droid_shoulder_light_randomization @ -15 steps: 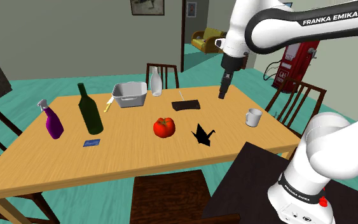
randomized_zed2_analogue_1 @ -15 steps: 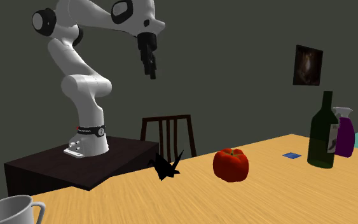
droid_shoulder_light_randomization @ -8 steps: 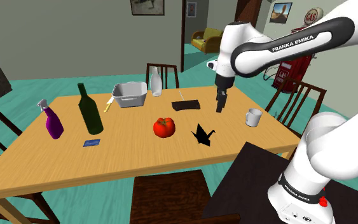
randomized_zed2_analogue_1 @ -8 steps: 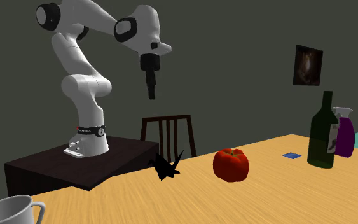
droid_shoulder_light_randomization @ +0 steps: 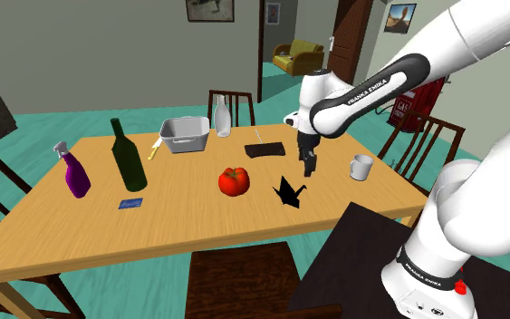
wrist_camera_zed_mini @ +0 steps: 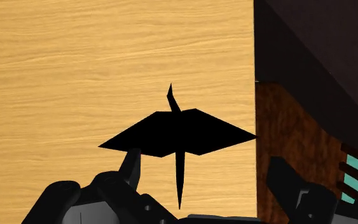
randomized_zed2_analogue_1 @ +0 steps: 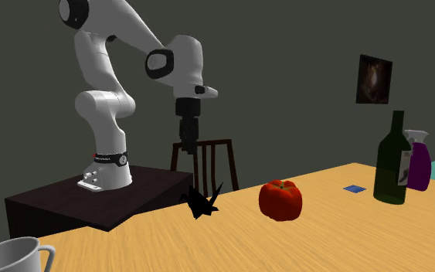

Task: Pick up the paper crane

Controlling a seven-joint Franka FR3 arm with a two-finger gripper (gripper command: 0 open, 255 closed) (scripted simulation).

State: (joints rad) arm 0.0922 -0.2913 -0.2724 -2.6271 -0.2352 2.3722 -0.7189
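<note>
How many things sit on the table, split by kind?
Bottles: 3 (purple spray bottle, green bottle, white bottle)
Mug: 1
Tub: 1
Tomato: 1
Paper crane: 1
Blue card: 1
Flat black item: 1
Yellow-handled tool: 1
Total: 10

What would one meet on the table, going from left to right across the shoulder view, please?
Purple spray bottle → dark green bottle → white tub → red fruit → black paper crane → white mug.
</note>
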